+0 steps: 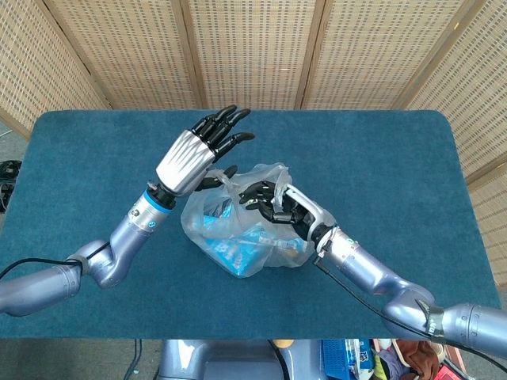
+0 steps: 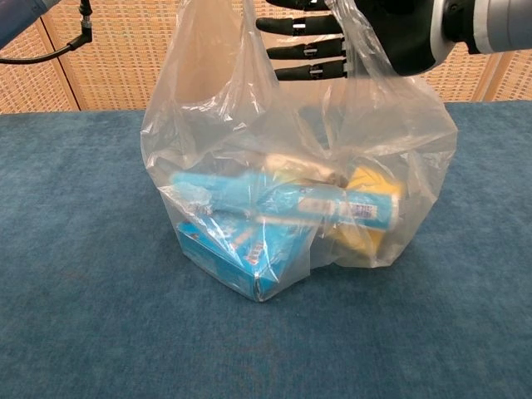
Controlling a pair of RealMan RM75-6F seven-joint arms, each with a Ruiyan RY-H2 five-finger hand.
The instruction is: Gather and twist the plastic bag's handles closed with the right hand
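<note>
A clear plastic bag (image 1: 242, 241) (image 2: 249, 141) stands mid-table, holding a blue box (image 2: 237, 253), a blue tube (image 2: 274, 198) and a yellow item (image 2: 371, 184). My left hand (image 1: 194, 154) hovers at its upper left with fingers spread; the left handle (image 1: 224, 184) (image 2: 212, 33) hangs looped over its thumb. My right hand (image 1: 276, 204) (image 2: 378, 33) is over the bag's mouth, fingers (image 2: 303, 46) stretched toward the left handle. The right handle (image 1: 283, 194) (image 2: 357, 37) is draped around it.
The blue cloth table (image 1: 95, 150) (image 2: 75, 274) spreads wide on all sides of the bag. Woven folding screens (image 1: 253, 47) stand behind its far edge. The bag's top rises out of the chest view.
</note>
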